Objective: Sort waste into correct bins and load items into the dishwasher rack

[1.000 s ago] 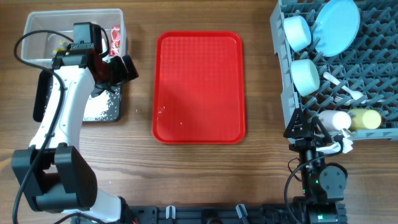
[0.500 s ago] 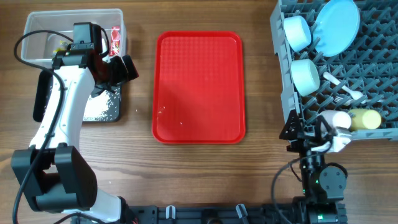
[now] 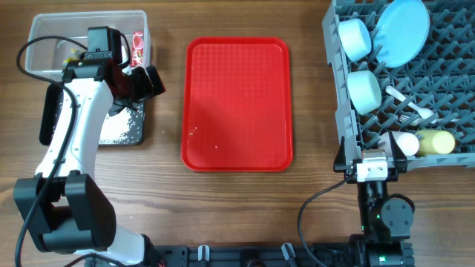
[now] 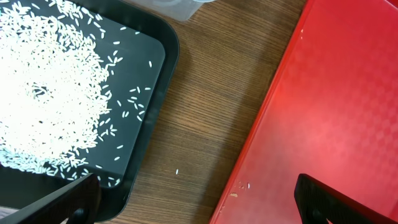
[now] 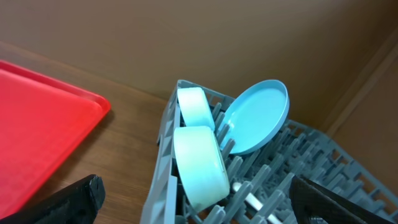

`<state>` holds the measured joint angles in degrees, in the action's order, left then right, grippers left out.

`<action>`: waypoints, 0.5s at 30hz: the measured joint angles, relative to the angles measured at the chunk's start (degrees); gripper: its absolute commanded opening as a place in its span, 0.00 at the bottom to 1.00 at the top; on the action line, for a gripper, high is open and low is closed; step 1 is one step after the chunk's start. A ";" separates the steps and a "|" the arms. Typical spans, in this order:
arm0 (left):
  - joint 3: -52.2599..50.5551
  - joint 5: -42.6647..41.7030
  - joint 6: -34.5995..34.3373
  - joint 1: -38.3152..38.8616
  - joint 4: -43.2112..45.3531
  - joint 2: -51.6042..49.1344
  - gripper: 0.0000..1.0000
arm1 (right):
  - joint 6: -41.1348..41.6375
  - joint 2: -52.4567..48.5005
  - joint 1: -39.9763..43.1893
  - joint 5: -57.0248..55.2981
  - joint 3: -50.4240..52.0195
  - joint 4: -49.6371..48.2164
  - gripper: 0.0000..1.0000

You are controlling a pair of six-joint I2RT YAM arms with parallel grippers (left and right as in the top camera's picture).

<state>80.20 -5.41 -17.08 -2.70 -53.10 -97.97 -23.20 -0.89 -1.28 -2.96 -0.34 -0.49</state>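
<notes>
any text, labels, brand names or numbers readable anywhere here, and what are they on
No text can be read in any view.
Red print on the clear wrapper, lying in the clear tub: too small and blurred to read.
Red tray, black tray, dishwasher rack: no markings visible.

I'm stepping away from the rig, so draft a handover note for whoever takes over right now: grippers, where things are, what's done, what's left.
Left gripper open, empty, above the table between black tray and red tray.
Right gripper open, empty, by the rack.
Done: plate, two bowls, white cup, yellow cup and cutlery sit in the rack; rice in the black tray; wrapper in the clear tub.
Left: stray grains on the red tray, one on the table.
</notes>
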 measured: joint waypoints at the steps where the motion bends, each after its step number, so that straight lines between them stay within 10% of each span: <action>1: 0.00 0.00 0.00 0.00 0.00 0.00 1.00 | -0.79 0.00 0.00 0.00 0.00 0.02 1.00; 15: 0.00 -0.02 0.00 0.00 0.00 0.00 1.00 | -3.10 0.00 0.00 0.00 0.00 0.00 1.00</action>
<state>80.20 -5.43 -17.08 -2.70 -53.10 -97.97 -26.30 -0.89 -1.28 -2.96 -0.34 -0.49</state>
